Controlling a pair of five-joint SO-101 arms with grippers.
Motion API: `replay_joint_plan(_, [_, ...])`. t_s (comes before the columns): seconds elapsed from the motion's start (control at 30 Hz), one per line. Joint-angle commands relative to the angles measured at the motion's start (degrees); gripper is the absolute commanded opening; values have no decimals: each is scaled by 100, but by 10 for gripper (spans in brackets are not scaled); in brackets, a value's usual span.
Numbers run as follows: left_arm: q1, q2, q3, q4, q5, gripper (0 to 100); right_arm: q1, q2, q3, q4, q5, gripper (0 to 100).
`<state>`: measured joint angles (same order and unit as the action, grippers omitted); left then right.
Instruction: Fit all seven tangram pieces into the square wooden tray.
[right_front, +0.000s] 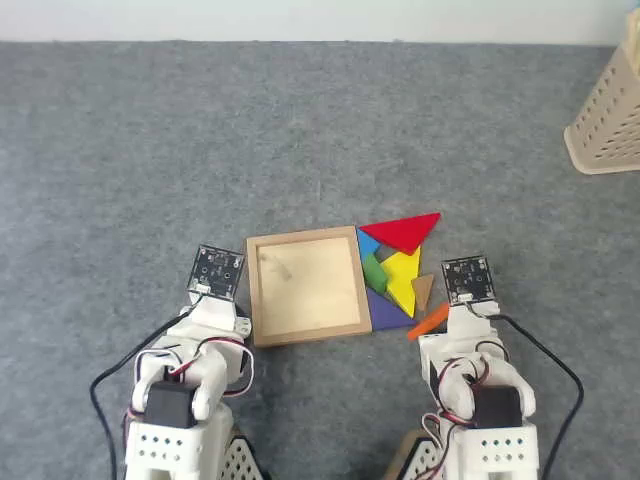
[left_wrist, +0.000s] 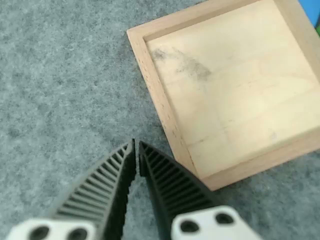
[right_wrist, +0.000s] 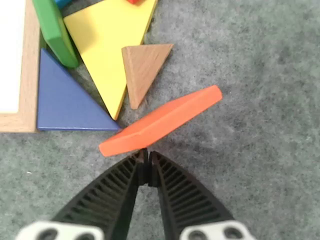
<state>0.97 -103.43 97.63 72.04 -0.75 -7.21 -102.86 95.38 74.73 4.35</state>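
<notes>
The square wooden tray sits mid-table on the grey carpet, between the two arms. It has a raised rim and a pale, smooth floor with a faint grey smudge.

All seven pieces are packed against its right side. The dark blue triangle lies flush to the tray wall. The green piece is wedged between that wall and the big yellow triangle. Farther out are a small light blue piece and the red triangle. A plain wood triangle lies just beside the yellow one's long edge. Nearest the arm is the orange parallelogram, a thick slab lying slantwise.

The right gripper has its ribbed black fingers pressed nearly together, nothing between them. Their tips are right at the orange slab's near edge.

The left gripper is drawn just as narrow, holding nothing, and hangs over carpet just off the tray's near left corner.

A slotted beige basket stands well apart at the far right. Wide open carpet lies beyond the tray and off to its left.
</notes>
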Motion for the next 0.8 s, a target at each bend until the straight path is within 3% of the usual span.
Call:
replay_joint_plan(0.0, [9, -114, -110, 35, 35, 12, 13, -110, 105, 40, 53, 8])
replay_joint_plan(0.77, [9, -114, -110, 35, 35, 12, 31, -110, 105, 40, 53, 8])
